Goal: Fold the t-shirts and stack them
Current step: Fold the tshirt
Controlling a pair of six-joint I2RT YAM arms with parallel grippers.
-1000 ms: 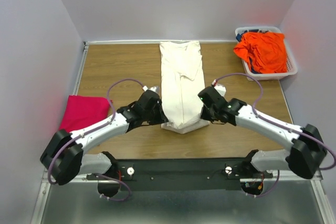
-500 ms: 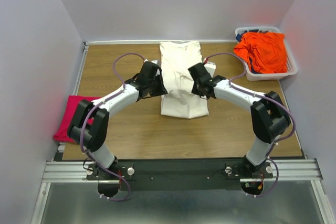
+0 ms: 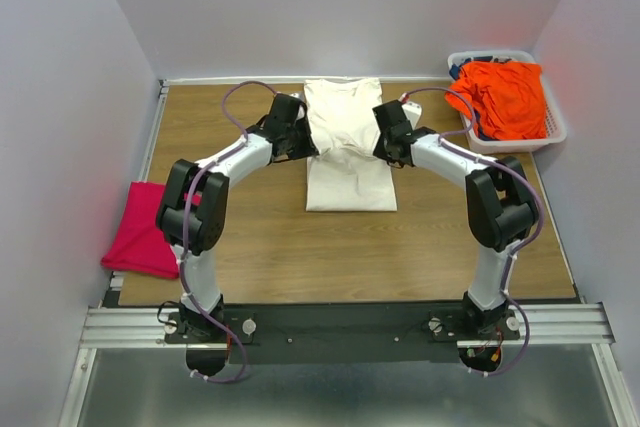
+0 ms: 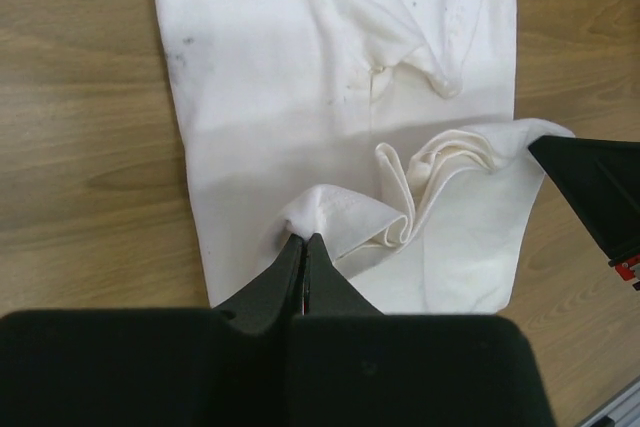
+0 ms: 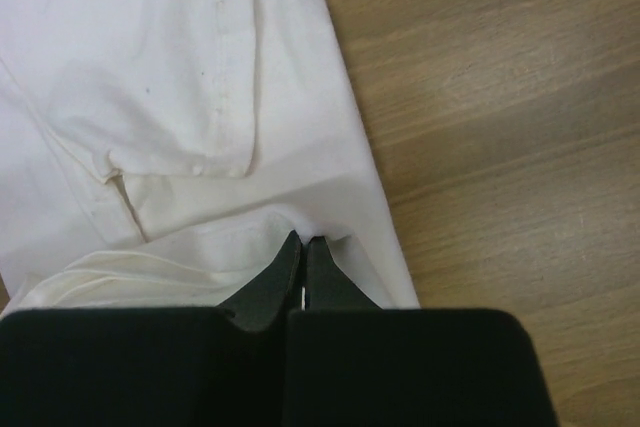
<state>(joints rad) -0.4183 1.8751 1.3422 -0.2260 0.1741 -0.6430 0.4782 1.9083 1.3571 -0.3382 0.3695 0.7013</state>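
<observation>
Lab test cell. Wooden worktop (image 3: 300,257) boxed on three sides by plain pale wall panels (image 3: 60,97); two cabled robot arms (image 3: 238,159) (image 3: 448,152) bolted to a metal rail (image 3: 130,325) at near edge; white plastic basket (image 3: 556,133) in far right corner.

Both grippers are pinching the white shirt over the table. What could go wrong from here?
1. The left gripper pinches only a small tip of the shirt, so the cloth may slip out.
2. The hem hangs bunched between it and the right gripper, so the fold may land creased or skewed.
</observation>
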